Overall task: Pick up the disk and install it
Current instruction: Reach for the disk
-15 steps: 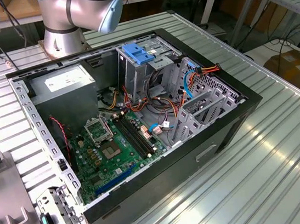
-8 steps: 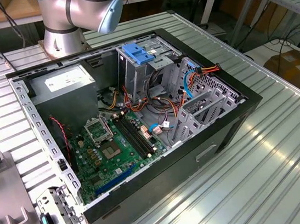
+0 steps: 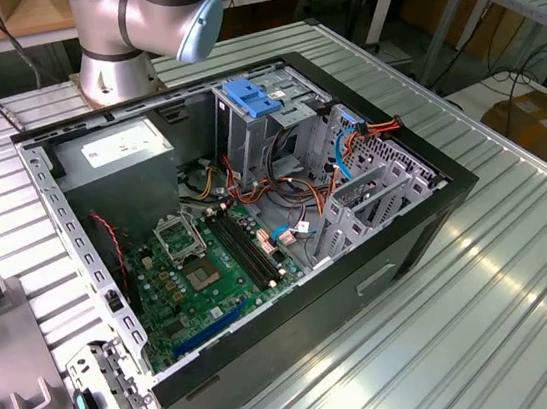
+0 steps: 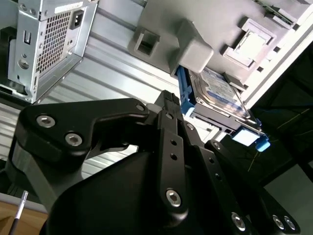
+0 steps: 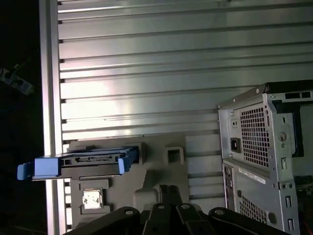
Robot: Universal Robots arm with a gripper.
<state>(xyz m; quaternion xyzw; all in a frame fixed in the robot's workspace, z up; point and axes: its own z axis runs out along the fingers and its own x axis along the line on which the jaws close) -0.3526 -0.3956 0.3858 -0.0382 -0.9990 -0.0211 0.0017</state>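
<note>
The disk (image 4: 220,93) is a flat metal drive with a white and blue label and blue rails. It stands on edge in a grey holder block (image 4: 195,49) on the ribbed table. In the first wrist view the disk (image 5: 78,159) shows edge-on, its blue rail ends sticking out past the holder (image 5: 161,169). My black gripper (image 4: 186,127) hangs close to the disk and apart from it, also seen in the first wrist view as the gripper (image 5: 171,198). The open computer case (image 3: 255,217) lies on its side, with a light-blue latch plate (image 3: 257,96) over its drive cage.
The case's rear panel (image 5: 264,161) with vent grille and power socket stands beside the holder. A grey power supply (image 3: 115,150), motherboard (image 3: 211,263) and loose cables (image 3: 346,144) lie inside the case. A metal bracket (image 3: 112,392) lies by the case's corner. The arm's base (image 3: 121,43) stands behind.
</note>
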